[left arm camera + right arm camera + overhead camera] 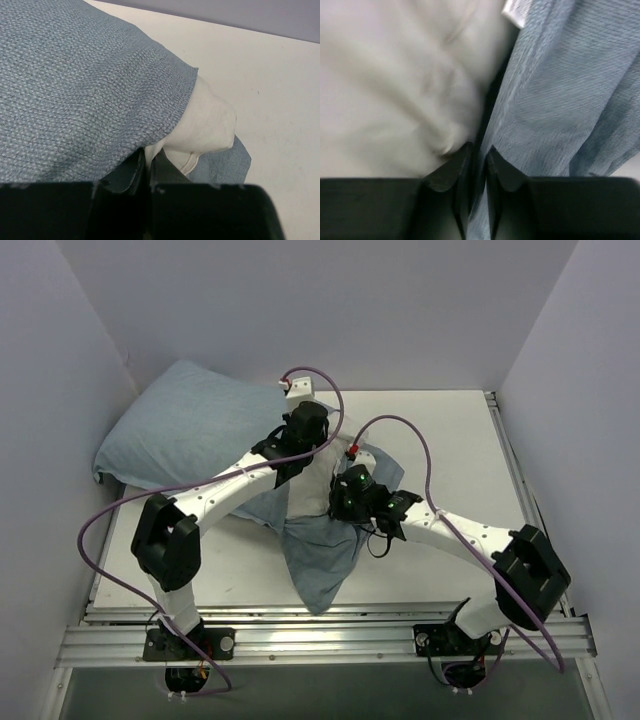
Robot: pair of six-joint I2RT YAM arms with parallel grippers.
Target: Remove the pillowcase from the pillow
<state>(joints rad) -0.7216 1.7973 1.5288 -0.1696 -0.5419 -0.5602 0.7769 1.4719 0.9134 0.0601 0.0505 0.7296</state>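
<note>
Pillowcase of light denim-blue woven fabric, lying at the far left of the white worktop, sheathes most of the plump white pillow; one corner protrudes. Left pincer: jaws nearly closed at the hem, contents unclear. Right pincer: narrowly clamping pillowcase cloth.

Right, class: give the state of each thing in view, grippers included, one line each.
Light denim-blue fabric pillowcase: partly pulled off, loose end trailing.
Plump white pillow: mostly covered, one corner bare at the opening.
Left gripper: shut at the case's edge.
Right gripper: shut on the pillowcase.
</note>
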